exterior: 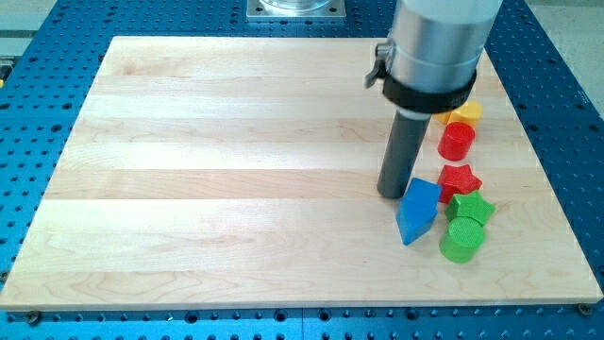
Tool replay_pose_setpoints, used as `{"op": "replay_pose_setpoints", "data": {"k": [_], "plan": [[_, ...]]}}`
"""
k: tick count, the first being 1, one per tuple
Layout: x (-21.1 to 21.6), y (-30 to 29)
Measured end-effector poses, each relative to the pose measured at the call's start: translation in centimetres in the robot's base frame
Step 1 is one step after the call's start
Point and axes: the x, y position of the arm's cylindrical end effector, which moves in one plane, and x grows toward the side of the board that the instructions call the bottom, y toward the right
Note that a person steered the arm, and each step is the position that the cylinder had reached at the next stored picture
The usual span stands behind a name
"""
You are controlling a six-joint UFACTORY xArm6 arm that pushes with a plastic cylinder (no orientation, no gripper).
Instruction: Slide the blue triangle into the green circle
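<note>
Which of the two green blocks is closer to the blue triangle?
The green circle, lowest in the view, almost touching the blue triangle; the green star sits above it.

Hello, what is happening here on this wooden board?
A robot arm with a dark rod is pushing blocks on a wooden board. My tip sits just at the upper left of the blue triangle, touching it or nearly so. The green circle lies close to the triangle's lower right, with only a small gap between them, so the push is almost finished. Near them, toward the view's right, are a green star, a red star, a red cylinder and a yellow block.
</note>
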Motion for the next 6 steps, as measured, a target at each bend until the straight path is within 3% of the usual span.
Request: {"op": "replay_pose_setpoints", "data": {"k": [1, 3, 4, 5, 6], "plan": [[1.4, 2.7], [3.0, -3.2], [5.4, 0.5], [3.3, -0.2], [-5.4, -0.7]]}}
